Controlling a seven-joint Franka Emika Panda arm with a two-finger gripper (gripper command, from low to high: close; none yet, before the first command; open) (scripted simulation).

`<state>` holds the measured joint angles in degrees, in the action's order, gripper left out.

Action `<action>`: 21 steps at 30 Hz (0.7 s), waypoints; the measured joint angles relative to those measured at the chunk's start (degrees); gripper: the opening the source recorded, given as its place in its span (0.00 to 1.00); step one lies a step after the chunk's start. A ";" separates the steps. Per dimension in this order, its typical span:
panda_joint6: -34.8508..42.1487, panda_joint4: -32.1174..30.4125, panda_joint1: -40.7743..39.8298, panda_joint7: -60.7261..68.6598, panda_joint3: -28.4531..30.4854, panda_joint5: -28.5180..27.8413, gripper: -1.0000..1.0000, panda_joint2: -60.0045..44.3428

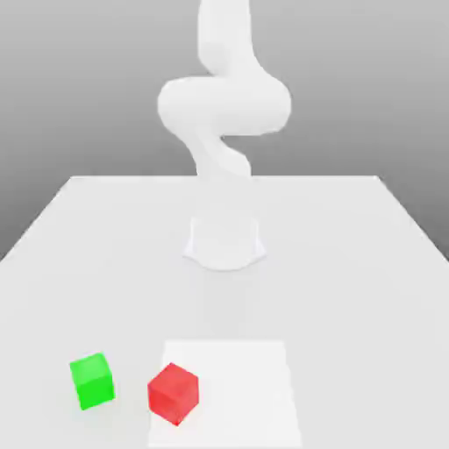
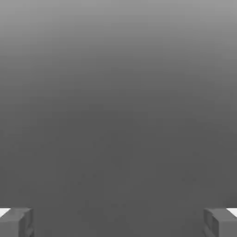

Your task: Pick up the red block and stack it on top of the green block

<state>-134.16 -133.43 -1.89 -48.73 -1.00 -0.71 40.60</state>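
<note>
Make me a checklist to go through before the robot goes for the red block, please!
1. End effector open: ok, its two fingertips are wide apart.
2. Nothing held: ok, there is only a gap between the fingertips.
3. Red block free to grab: ok, nothing sits on it, and it isn't touching the green block.
4. Top of the green block free for stacking: ok, it is bare.
5. End effector lined up with the red block: not ok, the red block isn't between the fingertips.
6. Blocks light enough to lift: cannot tell, pictures don't show weight.
</note>
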 joint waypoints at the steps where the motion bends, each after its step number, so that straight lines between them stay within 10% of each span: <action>1: -1.03 -0.71 -0.78 -1.26 -0.39 -0.33 0.50 -2.26; 21: -20.08 -13.90 -9.84 -21.30 -1.55 -1.84 0.50 -43.89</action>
<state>-154.24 -147.33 -11.73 -70.02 -2.55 -2.55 -3.29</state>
